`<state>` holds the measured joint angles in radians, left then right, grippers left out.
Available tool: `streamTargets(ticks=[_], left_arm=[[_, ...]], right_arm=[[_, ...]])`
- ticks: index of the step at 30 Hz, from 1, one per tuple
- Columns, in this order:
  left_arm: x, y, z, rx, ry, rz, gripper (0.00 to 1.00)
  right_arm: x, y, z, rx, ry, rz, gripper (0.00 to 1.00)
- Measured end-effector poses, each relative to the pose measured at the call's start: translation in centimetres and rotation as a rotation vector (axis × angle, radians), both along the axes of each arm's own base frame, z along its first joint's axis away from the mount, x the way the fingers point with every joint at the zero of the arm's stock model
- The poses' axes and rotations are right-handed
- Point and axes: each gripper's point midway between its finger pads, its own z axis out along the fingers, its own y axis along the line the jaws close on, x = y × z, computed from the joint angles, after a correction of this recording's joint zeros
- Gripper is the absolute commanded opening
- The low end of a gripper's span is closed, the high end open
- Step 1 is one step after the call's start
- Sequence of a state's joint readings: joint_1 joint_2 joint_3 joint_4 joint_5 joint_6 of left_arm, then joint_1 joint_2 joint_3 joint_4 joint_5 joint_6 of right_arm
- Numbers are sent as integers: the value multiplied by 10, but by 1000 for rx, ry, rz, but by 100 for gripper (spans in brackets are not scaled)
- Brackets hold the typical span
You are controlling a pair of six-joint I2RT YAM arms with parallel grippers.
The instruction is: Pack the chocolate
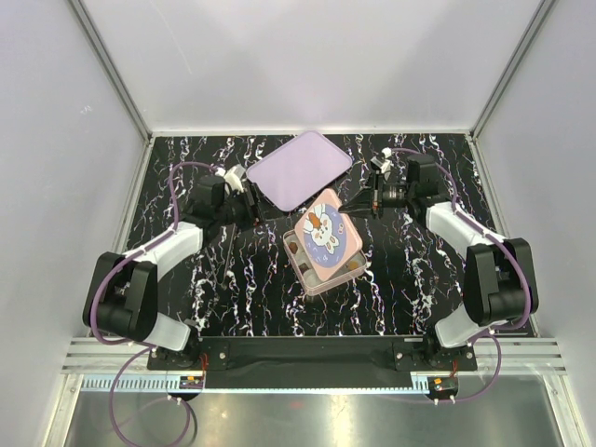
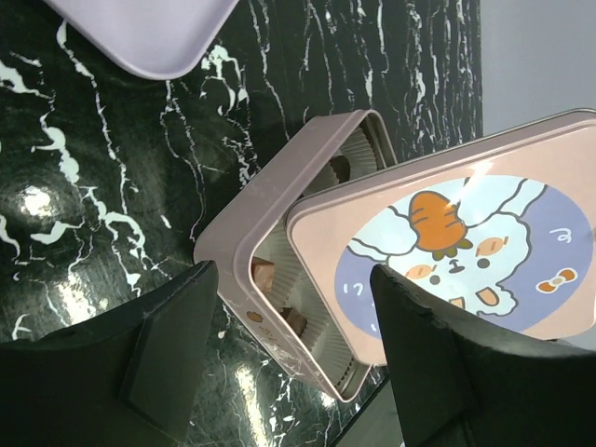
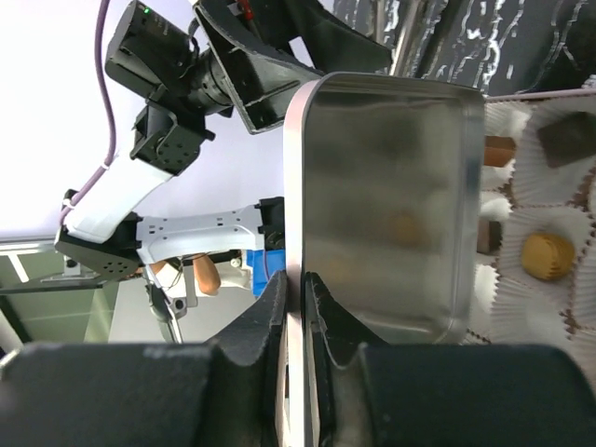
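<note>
Top external, desk (image 1: 233, 307): black marbled top with a lilac tray (image 1: 298, 168) at the back and the pink tin (image 1: 313, 285) in the middle
Pink tin: open on the desk, half covered; a touch on its left wall would likely stop it sliding as the cover goes on
Bunny lid (image 2: 447, 251): tilted over the tin and offset from it; line its corners up with the tin's, then lower it flat
Right hand (image 3: 296, 284): clamped on the lid's rim, which sits between both fingers; best kept firm until the lid seats
Left hand (image 2: 293, 279): fingers spread, gripping nothing, near the tin's left corner
Chocolate (image 3: 547, 256): inside the tin in white paper cups (image 3: 559, 312), one golden piece and darker ones showing; keep the lid's edge off the frills
Writing: no brand legible; a few marks on the lid's lilac ring, too small to read
</note>
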<state>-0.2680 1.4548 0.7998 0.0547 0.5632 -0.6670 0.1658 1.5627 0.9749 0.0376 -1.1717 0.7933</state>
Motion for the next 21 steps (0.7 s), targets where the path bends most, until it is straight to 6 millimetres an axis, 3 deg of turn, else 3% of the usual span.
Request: streamTargets(ticks=[6,14,21], left_arm=[[-1,-6,3,-18,-16,-26,72],[-5,-21,-10,-23,19,-67,71],[-5,-28,-3,-12,3,-89,71]], right_arm=[[1,8,12,33,19,4,0],[2,9,15,24,35,8,0],[22,-11,2,-46,44,-25,1]])
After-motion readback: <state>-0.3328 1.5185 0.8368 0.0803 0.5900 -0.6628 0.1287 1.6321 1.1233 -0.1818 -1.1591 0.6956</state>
